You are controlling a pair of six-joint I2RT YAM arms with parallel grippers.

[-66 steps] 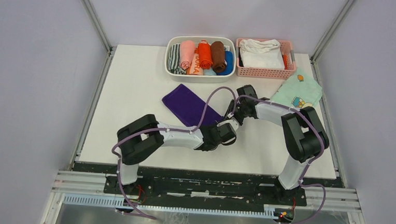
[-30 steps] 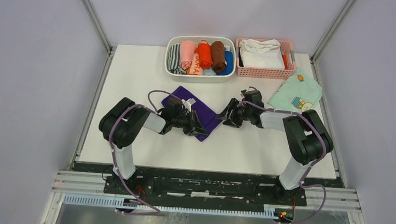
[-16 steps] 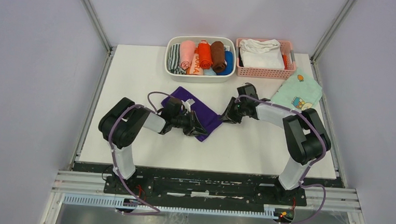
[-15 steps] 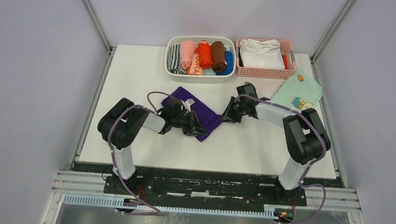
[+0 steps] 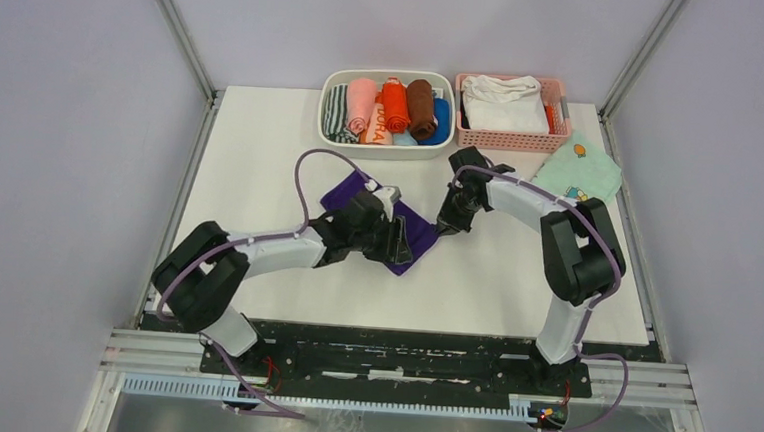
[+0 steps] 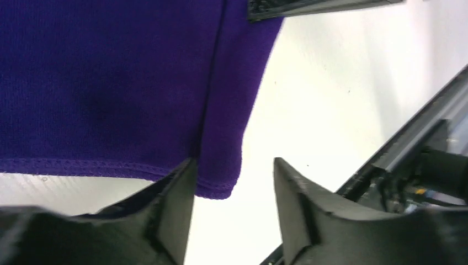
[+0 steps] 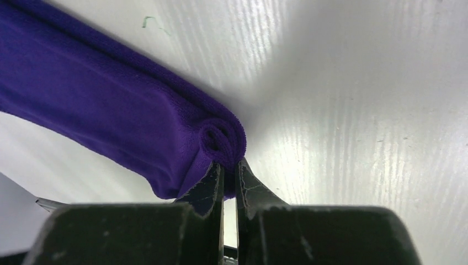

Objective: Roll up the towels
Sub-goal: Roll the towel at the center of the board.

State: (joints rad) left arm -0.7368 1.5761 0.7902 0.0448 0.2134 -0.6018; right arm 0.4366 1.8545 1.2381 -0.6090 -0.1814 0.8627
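The purple towel point(image 5: 419, 236) lies on the tabletop point(image 5: 261, 169) in front of the white bin point(image 5: 326, 122). It runs on a diagonal, flat toward the far left, with its near-right short end curled into a tight roll. That roll's long axis runs from near-left to far-right, across the towel's length, so by my reading any further rolling has to travel toward the far left, over the flat part.

Both arms are at the roll, one at each end. The right gripper point(image 7: 227, 165) is at the far-right end. Its fingers are closed to a thin slit right under the spiral of the purple towel point(image 7: 221, 138) and seem to nip the cloth's lower edge there. The left gripper point(image 6: 234, 171) is at the near end, jaws apart, with the hemmed corner of the purple towel point(image 6: 110, 83) lying between them, unclamped.

A salmon-pink towel point(image 5: 362, 103) lies rolled in the bin among other rolls.

From above, the roll's near end shows just past the left gripper's fingertips, and the right gripper point(image 5: 447, 226) hides the other end. I cannot count the turns, and the right wrist view cuts the towel's flat part off at the left.
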